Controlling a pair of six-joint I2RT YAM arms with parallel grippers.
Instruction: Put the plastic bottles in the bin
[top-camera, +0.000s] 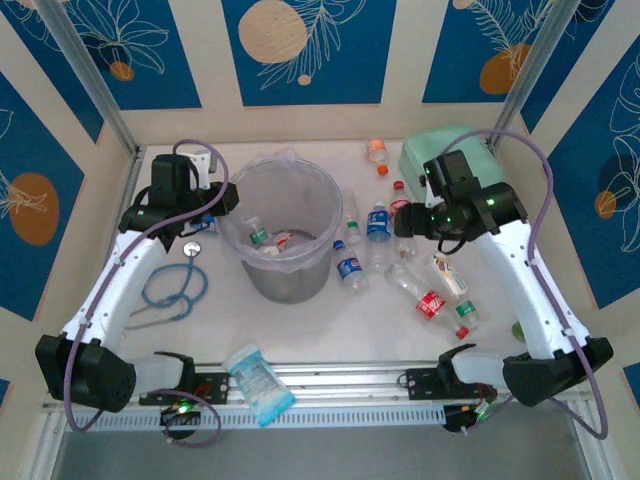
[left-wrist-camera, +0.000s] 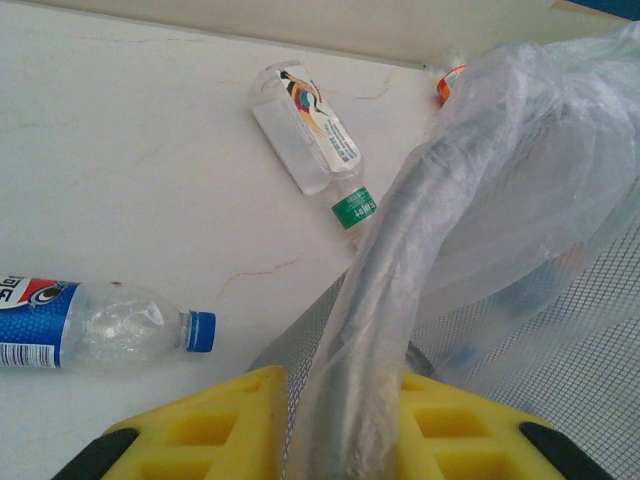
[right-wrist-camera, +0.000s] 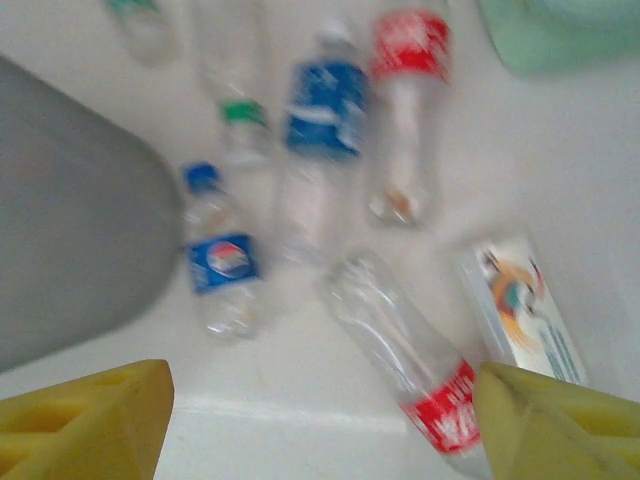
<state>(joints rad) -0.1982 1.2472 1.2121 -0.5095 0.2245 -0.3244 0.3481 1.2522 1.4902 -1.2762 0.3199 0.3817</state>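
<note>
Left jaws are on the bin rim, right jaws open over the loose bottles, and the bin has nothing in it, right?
No: the bin is not empty. The top external view shows bottles lying in it, one green-labelled. The left gripper does hold its jaws on the rim; the right gripper has jaws open over the loose bottles.

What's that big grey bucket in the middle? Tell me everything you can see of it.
The large round translucent grey bucket stands upright on the white table, left of centre. A clear plastic bag lines it and folds over its rim. A few small clear plastic bottles lie at its bottom. The left gripper has its jaws shut on the bagged rim.
</note>
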